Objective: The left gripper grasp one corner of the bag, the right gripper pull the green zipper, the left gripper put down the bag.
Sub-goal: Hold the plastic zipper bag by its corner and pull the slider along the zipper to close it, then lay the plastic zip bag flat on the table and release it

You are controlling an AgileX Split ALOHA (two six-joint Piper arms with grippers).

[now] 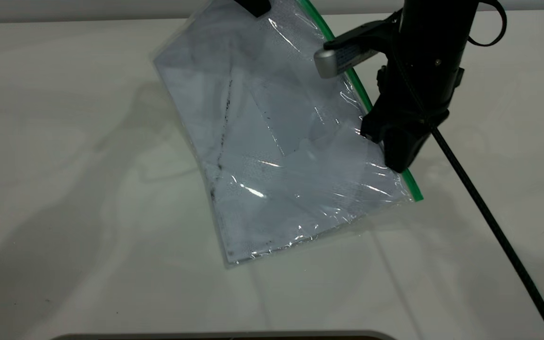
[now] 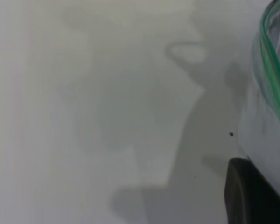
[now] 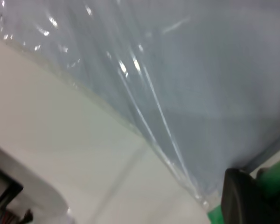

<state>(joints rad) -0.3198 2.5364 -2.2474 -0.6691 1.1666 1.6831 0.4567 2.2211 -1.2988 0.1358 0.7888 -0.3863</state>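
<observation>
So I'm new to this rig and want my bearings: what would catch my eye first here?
The clear bag, tilted up off the white table, with white paper inside and the green zipper along its right edge. The bulky right gripper sits on that edge, while the left gripper holds the top corner.

The flat clear plastic bag (image 1: 276,141) shows white paper (image 1: 253,189) inside, crossed by a dark diagonal streak (image 1: 222,137), and a thin bright green zipper strip (image 1: 411,182) runs along one long edge. The bulky right gripper (image 1: 402,148) is plain black, with a silver-grey block (image 1: 333,61) above it. The smooth counter (image 1: 64,189) is off-white with soft grey shadows.
</observation>
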